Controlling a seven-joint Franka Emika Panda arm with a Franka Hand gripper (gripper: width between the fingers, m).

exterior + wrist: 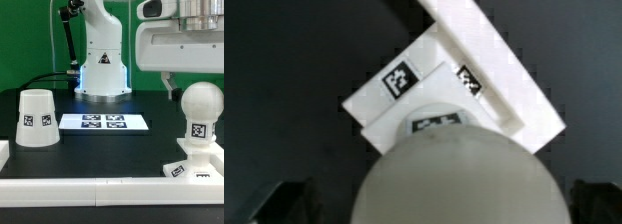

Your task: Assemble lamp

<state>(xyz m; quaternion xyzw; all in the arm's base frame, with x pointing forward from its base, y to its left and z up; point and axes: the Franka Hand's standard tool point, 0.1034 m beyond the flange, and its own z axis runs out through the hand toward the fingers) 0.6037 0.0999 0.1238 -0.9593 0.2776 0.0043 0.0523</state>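
Black tabletop point(60, 160) spreads under everything, edged by a white rail point(90, 187). Over it the pincer point(192, 80) hangs released, its 2 dark fingertips point(287, 200) spread wider than the part below, with nothing held. In the wrist view a dark gap shows between each fingertip and that part.

Directly beneath the pincer stands the bulb point(200, 108), upright, its round head nearest the jaws and tags on its neck. Under the bulb, farther down from the pincer, sits the low square base point(399, 88), tags facing up, 1 edge against the rail.

Away from the pincer, toward the exterior view's left, the marker board point(103, 122) lies flat on the table. Beyond it, well apart from the pincer, the shade point(38, 116) stands with its narrow end up. Farthest back rises the arm's white pedestal point(101, 62).
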